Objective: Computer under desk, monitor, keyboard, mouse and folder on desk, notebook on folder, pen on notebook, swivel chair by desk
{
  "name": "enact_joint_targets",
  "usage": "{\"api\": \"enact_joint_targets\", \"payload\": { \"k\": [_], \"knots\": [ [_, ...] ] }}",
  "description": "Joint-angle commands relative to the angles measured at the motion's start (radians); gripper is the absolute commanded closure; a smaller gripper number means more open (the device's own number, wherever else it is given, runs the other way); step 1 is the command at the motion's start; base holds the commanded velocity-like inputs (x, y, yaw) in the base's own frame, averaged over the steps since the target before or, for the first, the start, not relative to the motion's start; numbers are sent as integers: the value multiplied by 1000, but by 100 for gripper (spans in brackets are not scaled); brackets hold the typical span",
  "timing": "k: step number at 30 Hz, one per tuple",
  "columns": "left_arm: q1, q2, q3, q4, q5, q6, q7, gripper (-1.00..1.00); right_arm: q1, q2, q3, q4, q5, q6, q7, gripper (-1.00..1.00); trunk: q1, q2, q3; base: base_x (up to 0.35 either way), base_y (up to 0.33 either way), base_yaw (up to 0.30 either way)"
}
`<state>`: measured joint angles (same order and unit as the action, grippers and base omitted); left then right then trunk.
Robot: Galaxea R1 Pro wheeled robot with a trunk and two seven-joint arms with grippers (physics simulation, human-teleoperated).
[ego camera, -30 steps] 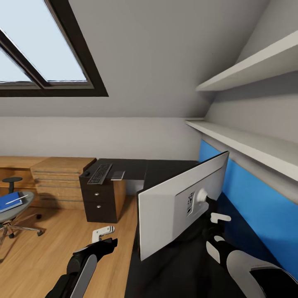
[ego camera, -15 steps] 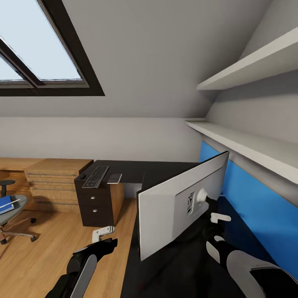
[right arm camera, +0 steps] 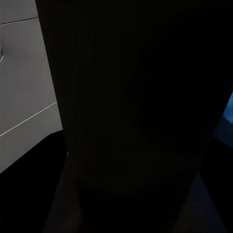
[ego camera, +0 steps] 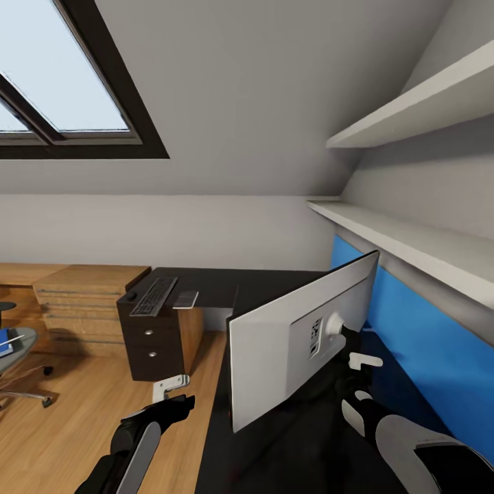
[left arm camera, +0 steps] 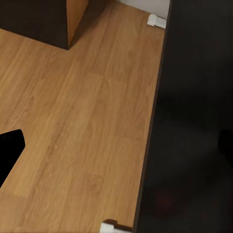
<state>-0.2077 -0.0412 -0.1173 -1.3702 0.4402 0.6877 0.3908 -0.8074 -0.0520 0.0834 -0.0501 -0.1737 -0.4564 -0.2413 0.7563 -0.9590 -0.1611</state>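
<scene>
Both grippers' states unclear; head view shows the monitor (ego camera: pixel 288 350), left wrist wooden floor (left arm camera: pixel 87 126).

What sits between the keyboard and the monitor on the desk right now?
In the head view, the grey notebook lies just beside the keyboard; from there to the monitor the black desk top is bare.

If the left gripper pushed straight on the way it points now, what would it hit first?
Most likely the wooden floor: the left gripper hangs beside the desk edge, and its wrist view looks down onto bare boards. Depth is unclear.
</scene>
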Motion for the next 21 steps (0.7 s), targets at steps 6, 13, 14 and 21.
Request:
{"api": "enact_joint_targets", "payload": {
  "k": [6,13,14,21],
  "knots": [
    [-1,0,-1,-1,11,3,10,-100,-1,0,18,1,-16,-5,-3,100,0,-1,-1,32,-13,0],
    [-1,0,-1,-1,11,3,10,-100,-1,-1,18,1,-16,-9,-3,100,0,-1,-1,4,-1,-22],
    [-1,0,-1,-1,11,3,10,-100,-1,-1,17,1,-16,-8,-3,100,0,-1,-1,0,0,-160],
    [-1,1,-1,-1,11,3,10,-100,-1,-1,18,1,-16,-7,-3,100,0,-1,-1,0,0,-169]
  ]
}}
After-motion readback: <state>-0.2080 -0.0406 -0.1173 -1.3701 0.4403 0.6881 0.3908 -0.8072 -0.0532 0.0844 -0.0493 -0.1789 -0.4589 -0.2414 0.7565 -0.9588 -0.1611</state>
